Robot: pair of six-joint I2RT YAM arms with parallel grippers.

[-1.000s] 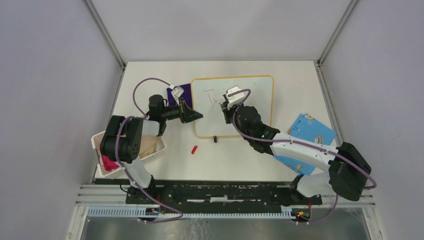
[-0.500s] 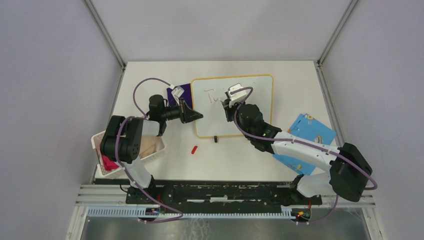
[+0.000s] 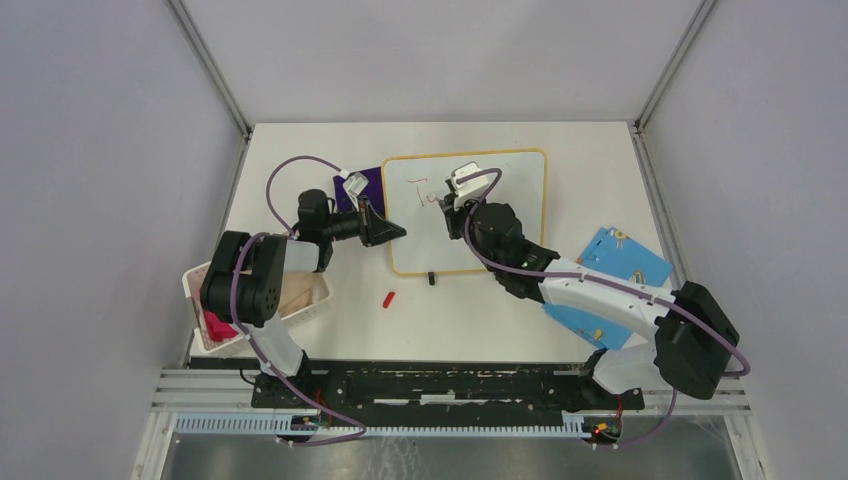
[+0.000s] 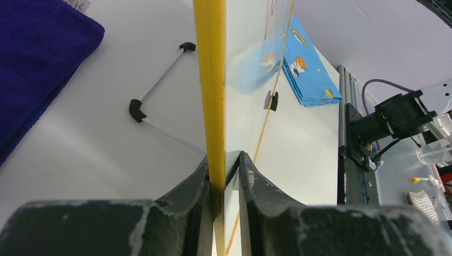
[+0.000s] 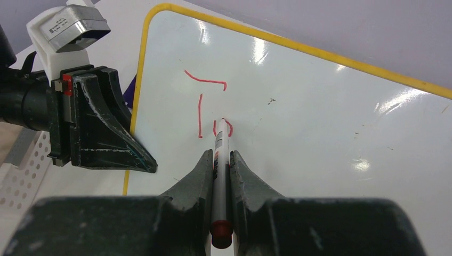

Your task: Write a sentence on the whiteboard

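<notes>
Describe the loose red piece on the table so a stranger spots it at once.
Find the yellow-framed whiteboard mid-table. Off its near left corner, the red piece lies on bare tabletop. It is tiny, bright red and touches nothing, unlike the black foot at the board's edge.

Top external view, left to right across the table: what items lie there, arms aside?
White basket, purple cloth, whiteboard, blue card. The small red piece is left out because it sits level with the board's left edge.
</notes>
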